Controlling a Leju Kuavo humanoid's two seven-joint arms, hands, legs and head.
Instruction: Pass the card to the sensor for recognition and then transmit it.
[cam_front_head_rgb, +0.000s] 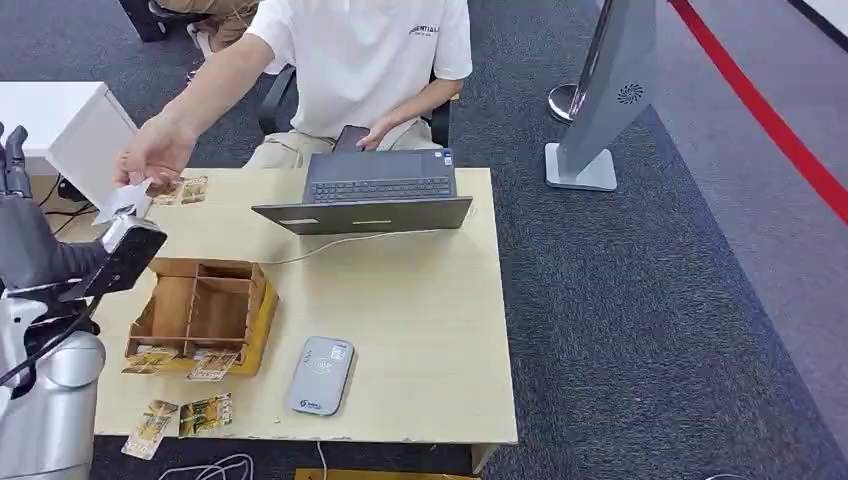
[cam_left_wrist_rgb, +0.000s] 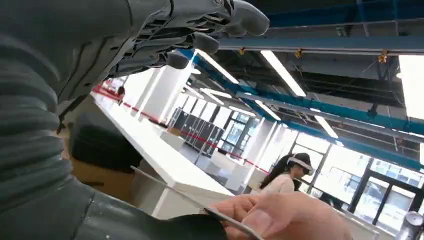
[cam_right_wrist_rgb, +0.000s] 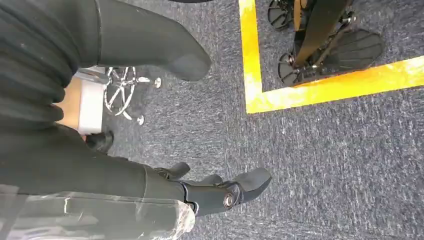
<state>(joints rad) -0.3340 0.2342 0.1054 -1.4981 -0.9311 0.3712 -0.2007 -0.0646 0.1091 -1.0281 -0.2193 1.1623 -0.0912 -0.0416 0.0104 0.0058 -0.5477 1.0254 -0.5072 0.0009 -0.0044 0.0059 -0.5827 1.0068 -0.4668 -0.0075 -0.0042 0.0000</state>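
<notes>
A person's hand (cam_front_head_rgb: 150, 155) pinches a pale card (cam_front_head_rgb: 120, 200) over the table's far left corner, just beside my raised left hand (cam_front_head_rgb: 20, 215). In the left wrist view the card (cam_left_wrist_rgb: 175, 192) runs edge-on from the person's fingers (cam_left_wrist_rgb: 280, 217) across my thumb (cam_left_wrist_rgb: 125, 222). My other fingers (cam_left_wrist_rgb: 200, 30) are spread far above it, so nothing of mine grips it. The grey card sensor (cam_front_head_rgb: 320, 375) lies flat near the table's front edge. My right hand (cam_right_wrist_rgb: 220, 192) hangs over the carpet, thumb and fingers apart, holding nothing.
A wooden divided box (cam_front_head_rgb: 200, 310) stands between my left arm and the sensor, with loose cards (cam_front_head_rgb: 180, 415) in front and more (cam_front_head_rgb: 182, 190) at the far left. An open laptop (cam_front_head_rgb: 375, 195) sits before the seated person (cam_front_head_rgb: 360, 60). A grey stand (cam_front_head_rgb: 600, 100) is on the carpet to the right.
</notes>
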